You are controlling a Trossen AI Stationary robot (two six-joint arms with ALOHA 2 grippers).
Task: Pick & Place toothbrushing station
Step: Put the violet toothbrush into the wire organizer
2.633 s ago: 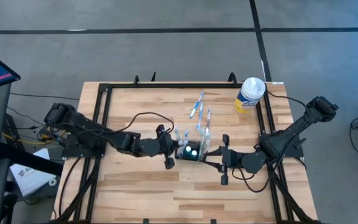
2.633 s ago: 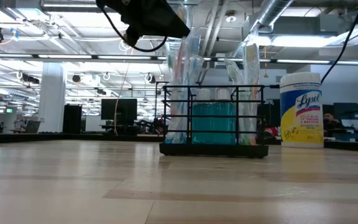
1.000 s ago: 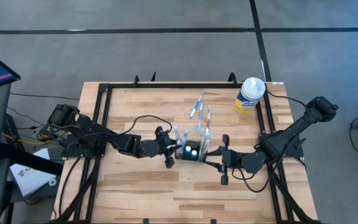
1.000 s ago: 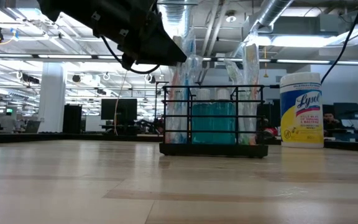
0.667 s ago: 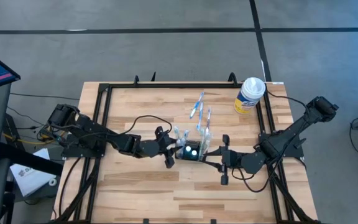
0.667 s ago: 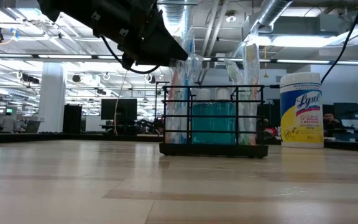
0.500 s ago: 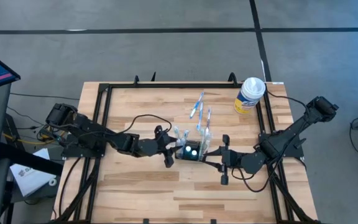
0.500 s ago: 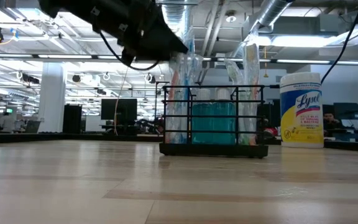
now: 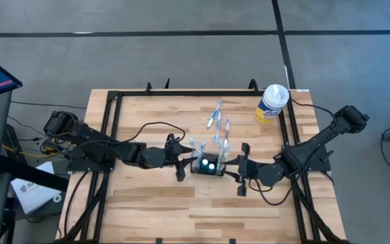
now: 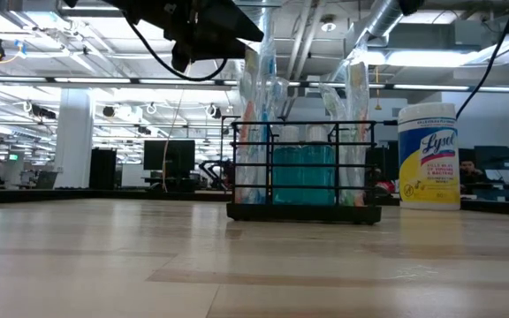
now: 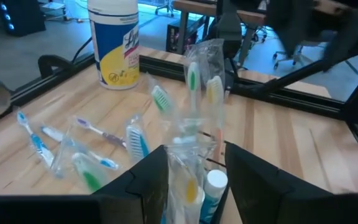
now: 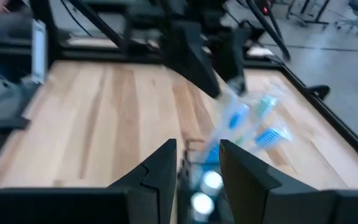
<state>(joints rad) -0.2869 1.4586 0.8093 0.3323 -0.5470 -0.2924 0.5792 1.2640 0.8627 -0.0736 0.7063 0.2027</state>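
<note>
The left claw (image 9: 181, 165) sits just left of the toothbrushing station (image 9: 207, 165), near the middle of the table (image 9: 154, 203), and its fingers (image 11: 148, 180) stand spread on either side of the rack's bagged brushes, closed on nothing. The right claw (image 9: 241, 171) faces it from the station's other side, its fingers (image 12: 160, 168) likewise parted with the rack between them. The station itself rests flat on the table, a black wire holder stuffed with wrapped brushes and two white-capped bottles of teal liquid. My guess is that the left claw has just let go of a wrapped brush: the station is not yet lifted, and the next move calls for the right claw to move up toward the far edge, by the brushes. Beyond it, loose toothbrushes (image 9: 217, 116) lie toward the far edge, and a white-and-yellow canister (image 10: 428, 155) at the far right corner reads "Lysol".
</note>
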